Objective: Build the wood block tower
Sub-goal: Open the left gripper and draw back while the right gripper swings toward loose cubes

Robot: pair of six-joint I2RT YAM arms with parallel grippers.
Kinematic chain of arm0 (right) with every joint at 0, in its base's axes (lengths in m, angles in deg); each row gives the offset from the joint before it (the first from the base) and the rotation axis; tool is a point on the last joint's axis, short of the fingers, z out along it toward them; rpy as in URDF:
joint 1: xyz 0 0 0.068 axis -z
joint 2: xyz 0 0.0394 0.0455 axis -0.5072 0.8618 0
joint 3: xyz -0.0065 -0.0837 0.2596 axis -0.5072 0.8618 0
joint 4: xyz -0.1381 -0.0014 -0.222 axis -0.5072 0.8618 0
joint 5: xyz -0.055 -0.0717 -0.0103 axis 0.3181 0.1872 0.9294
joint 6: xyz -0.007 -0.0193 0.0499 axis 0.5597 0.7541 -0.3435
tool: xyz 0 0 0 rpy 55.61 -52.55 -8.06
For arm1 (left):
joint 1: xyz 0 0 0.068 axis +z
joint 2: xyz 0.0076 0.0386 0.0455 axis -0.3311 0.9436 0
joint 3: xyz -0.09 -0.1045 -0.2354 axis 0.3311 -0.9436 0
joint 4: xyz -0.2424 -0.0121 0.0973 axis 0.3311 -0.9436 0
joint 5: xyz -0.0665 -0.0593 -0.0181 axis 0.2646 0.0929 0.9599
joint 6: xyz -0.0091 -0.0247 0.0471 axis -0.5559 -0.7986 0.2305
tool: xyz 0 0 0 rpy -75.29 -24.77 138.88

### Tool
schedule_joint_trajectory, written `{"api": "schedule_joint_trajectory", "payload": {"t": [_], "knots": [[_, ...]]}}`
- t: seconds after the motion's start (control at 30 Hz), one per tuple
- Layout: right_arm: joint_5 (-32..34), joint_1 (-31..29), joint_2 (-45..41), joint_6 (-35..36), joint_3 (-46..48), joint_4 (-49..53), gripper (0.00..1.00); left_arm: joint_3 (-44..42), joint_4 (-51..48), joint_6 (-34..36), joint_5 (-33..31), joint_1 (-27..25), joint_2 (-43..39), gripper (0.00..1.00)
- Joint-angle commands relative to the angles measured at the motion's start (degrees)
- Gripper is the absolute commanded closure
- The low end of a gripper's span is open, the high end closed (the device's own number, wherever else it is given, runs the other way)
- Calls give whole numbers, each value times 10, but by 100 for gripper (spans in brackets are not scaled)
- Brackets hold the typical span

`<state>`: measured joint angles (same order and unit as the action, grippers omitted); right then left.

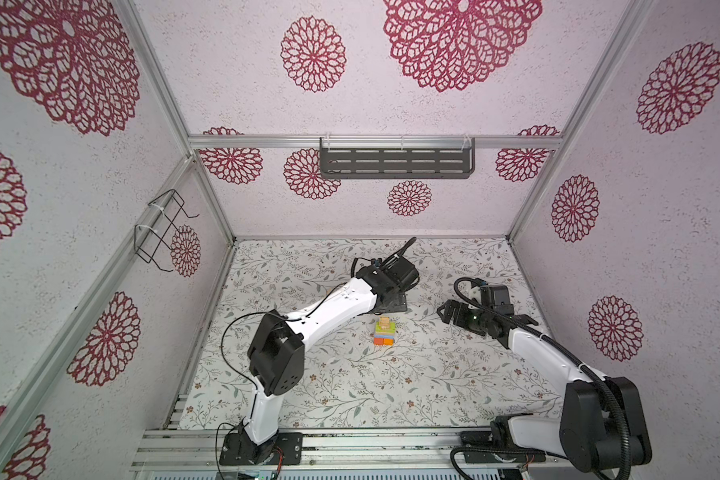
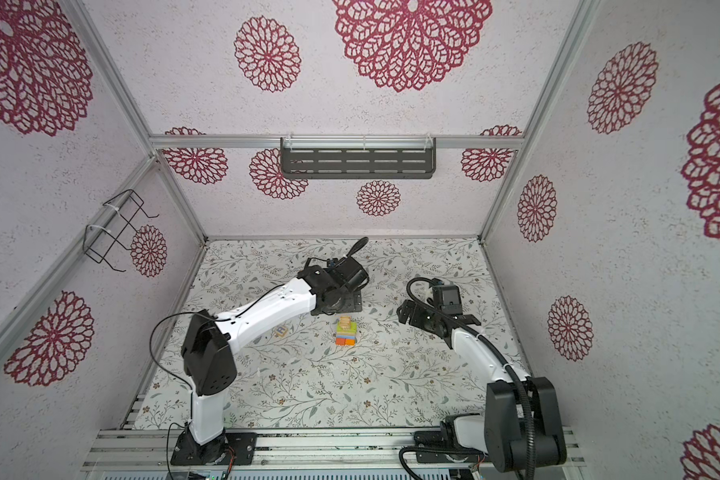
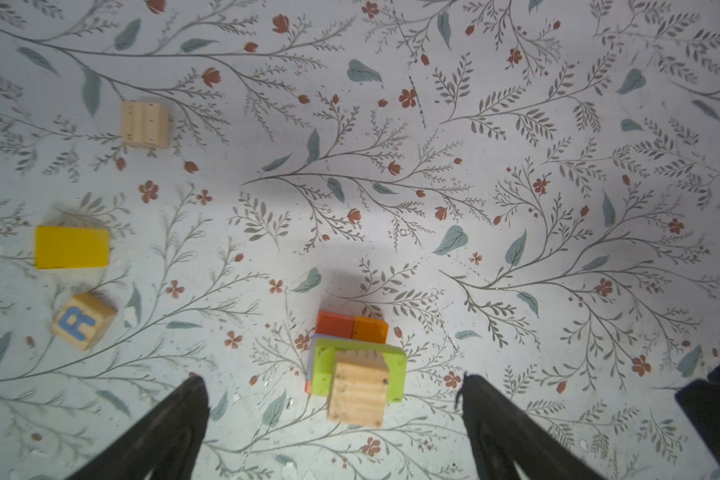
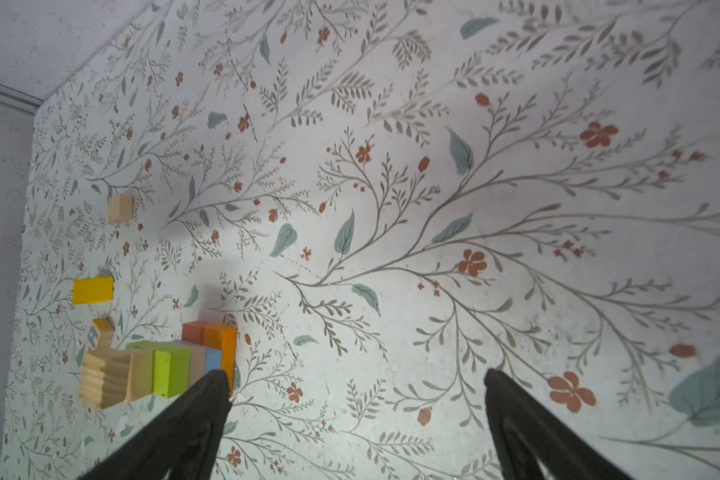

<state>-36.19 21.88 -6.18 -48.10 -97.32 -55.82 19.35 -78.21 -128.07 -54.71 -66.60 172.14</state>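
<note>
The tower [image 3: 356, 370], topped by a tan cube, stands directly under the left hand [image 3: 331, 380], which is spread wide and empty. The right hand [image 4: 356, 374], also wide and empty, moves near the tower. A finger clipping this narrow stack could topple it. The yellow block [image 3: 71, 247] lies apart from the tower.

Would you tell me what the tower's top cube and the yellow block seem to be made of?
The top cube: bare, unpainted wood; grain bands show on its face. The yellow block: probably wood too, under smooth opaque paint; no grain shows.
</note>
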Motion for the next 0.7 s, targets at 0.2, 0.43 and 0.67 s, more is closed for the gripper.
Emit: {"api": "schedule_joint_trajectory", "payload": {"t": [0.2,0.43,0.67], "knots": [[71,-83,95,29,-204,121,13,-218,102,17,29,121,-195,3],[135,-186,268,26,-402,186,13,-384,184,32,72,213,-303,3],[180,-265,435,3,-605,228,14,-510,256,32,102,281,-367,3]]}}
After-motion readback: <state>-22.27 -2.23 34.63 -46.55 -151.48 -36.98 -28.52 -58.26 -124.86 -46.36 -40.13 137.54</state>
